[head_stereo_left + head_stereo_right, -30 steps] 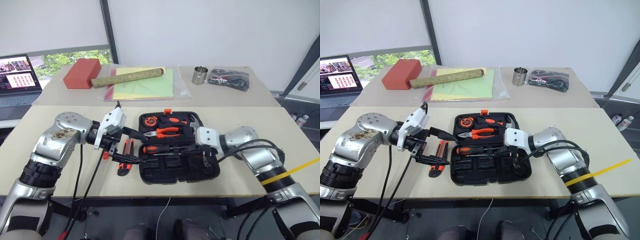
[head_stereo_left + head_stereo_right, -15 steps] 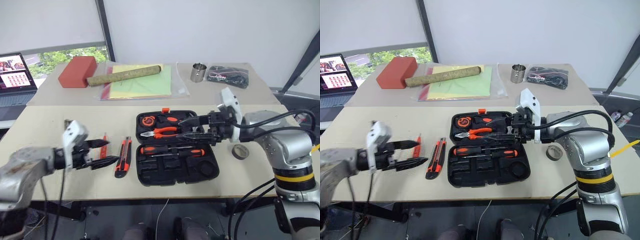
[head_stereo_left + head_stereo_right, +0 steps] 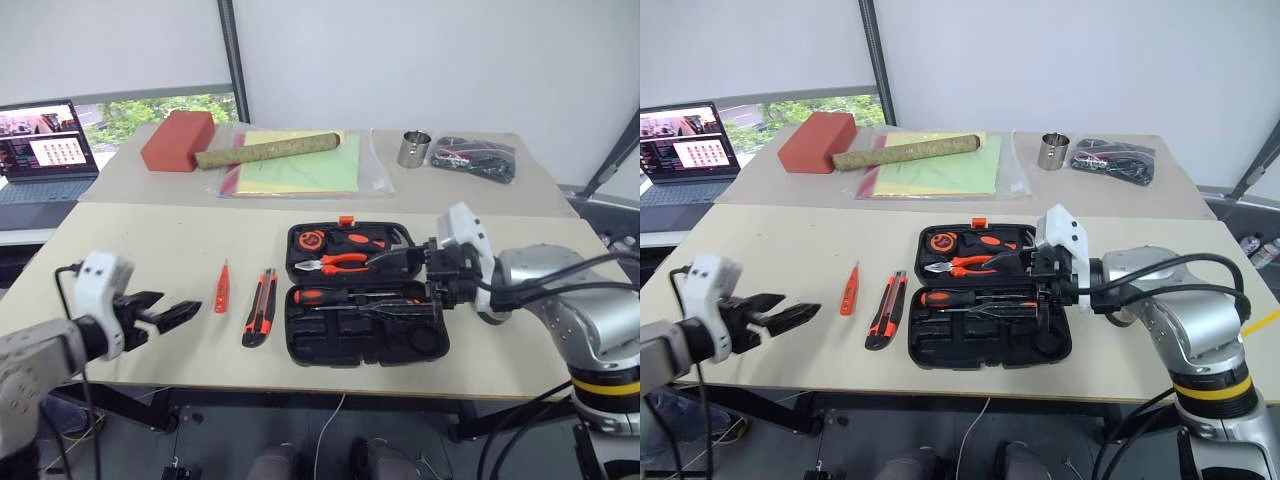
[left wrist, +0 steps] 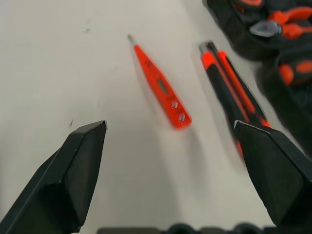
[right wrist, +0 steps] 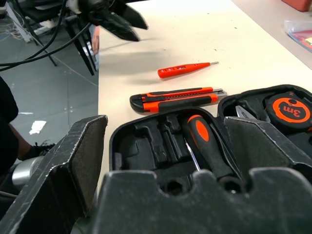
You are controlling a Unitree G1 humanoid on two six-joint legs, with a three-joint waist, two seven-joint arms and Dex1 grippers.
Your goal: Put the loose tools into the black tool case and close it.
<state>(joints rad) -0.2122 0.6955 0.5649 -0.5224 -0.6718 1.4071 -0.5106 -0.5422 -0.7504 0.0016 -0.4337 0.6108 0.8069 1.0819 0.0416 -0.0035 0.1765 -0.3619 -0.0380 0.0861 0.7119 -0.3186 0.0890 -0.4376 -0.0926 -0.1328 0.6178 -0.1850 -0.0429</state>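
The black tool case (image 3: 330,345) lies open in the middle of the near table. In its recesses are a black-and-orange screwdriver (image 3: 340,296), orange-handled pliers (image 3: 340,262) and a tape measure (image 5: 290,109). To the left of the case, on the table, lie the black-and-orange utility knife (image 3: 260,308) and the small orange tester screwdriver (image 3: 221,287). My right gripper (image 3: 1018,284) hovers open over the case's right half, pointing left, with nothing held. Near the table's left front edge is my left gripper (image 3: 185,313), open and empty, pointing toward the tester (image 4: 161,87) and knife (image 4: 229,92).
On the rear table stand a red block (image 3: 178,140), a rolled mat (image 3: 275,150) on yellow-green sheets, a metal cup (image 3: 413,150) and a black bag of cables (image 3: 475,158); to the left of that table stands a laptop.
My right gripper has opened, lifted off the screwdriver in the case and drawn back. My left arm has swung away from the knife to the table's left front edge. The camera has shifted.
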